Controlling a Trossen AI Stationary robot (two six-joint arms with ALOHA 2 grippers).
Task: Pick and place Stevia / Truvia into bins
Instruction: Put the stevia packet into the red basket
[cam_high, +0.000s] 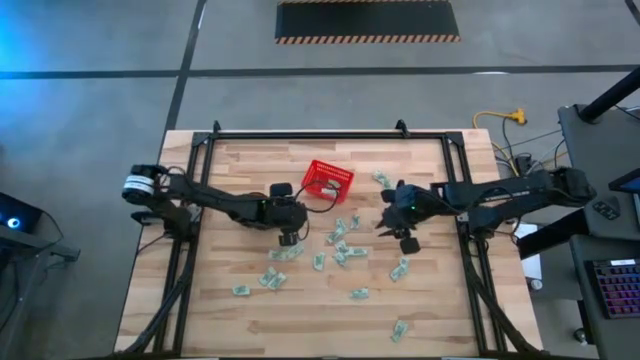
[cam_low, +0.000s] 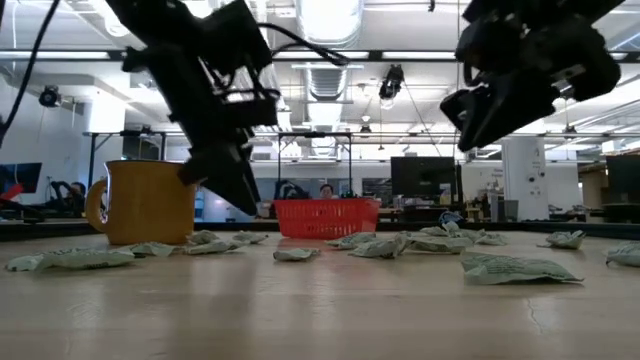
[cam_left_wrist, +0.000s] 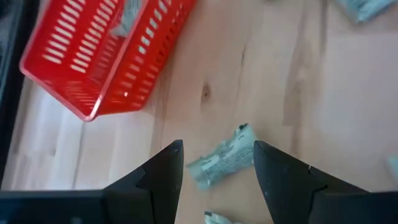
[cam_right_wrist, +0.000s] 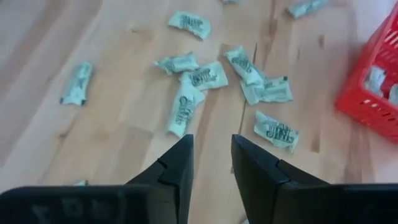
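Left tool (cam_left_wrist: 214, 165) hangs open right over a Stevia sachet (cam_left_wrist: 222, 163) on the counter (cam_high: 300, 320), beside the red basket (cam_high: 327, 180). Thin paper could slip away. Right tool (cam_right_wrist: 211, 155) empty, slightly parted.

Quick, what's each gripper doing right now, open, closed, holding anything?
Left gripper: open, empty, above a sachet.
Right gripper: fingers apart, nothing between them.

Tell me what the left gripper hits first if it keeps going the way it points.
Probably the sachet lying between the open left gripper's fingers on the table; depth is unclear. The red basket sits off to one side.
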